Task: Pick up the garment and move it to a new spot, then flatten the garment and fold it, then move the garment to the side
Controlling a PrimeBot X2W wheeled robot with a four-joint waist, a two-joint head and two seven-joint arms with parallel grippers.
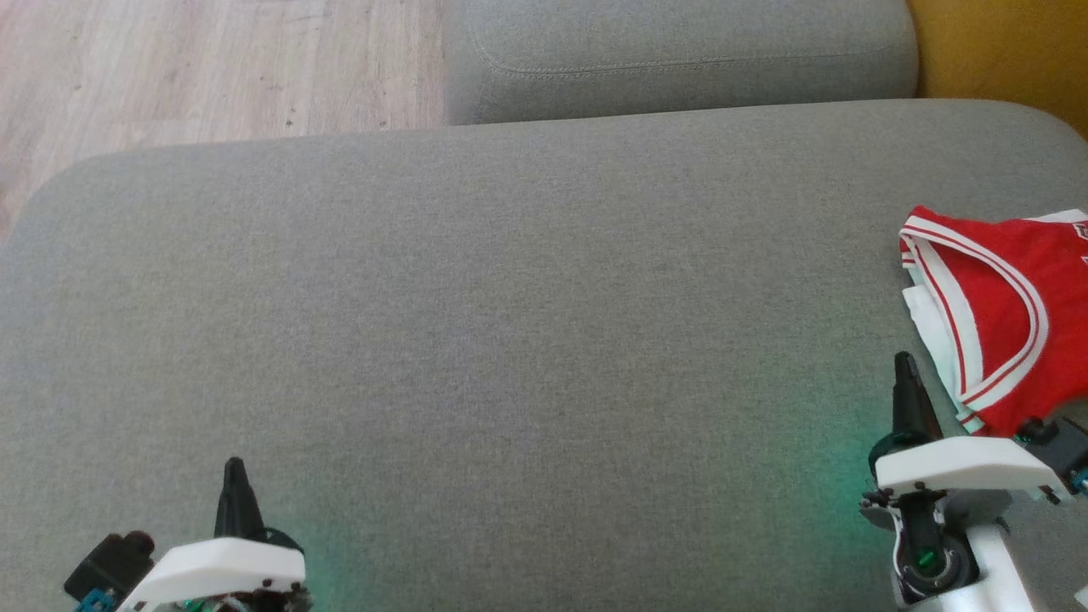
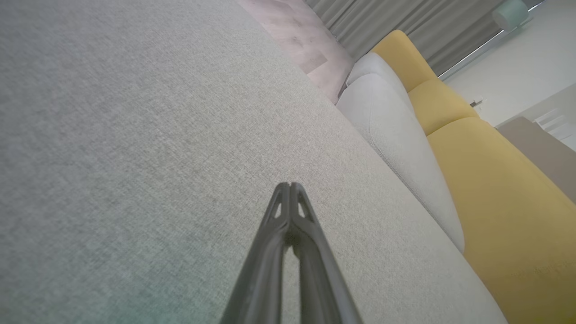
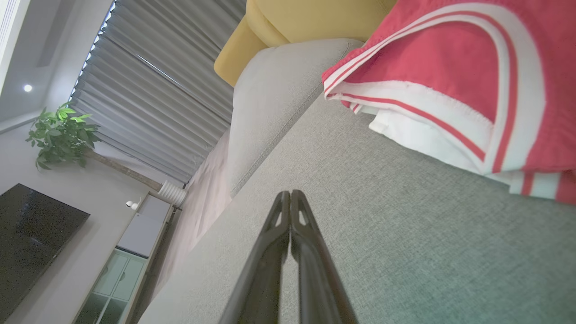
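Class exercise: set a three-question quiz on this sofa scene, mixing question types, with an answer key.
1. True or false: the left claw grips the red and white garment.
2. The garment lies on the grey cushion nearest to: A) the left claw B) the right claw C) midway between both.
3. Fill in: both claws are ___.
Key: 1 false; 2 B; 3 shut.

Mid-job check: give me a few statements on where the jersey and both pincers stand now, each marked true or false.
1. The red-and-white jersey lies on the grey cushion, to the robot's right. True.
2. The right pincer grips the jersey. False: it is shut on nothing, beside it.
3. The left pincer is open. False: it is shut and empty.
4. A yellow cushion stands beyond the grey one. True.
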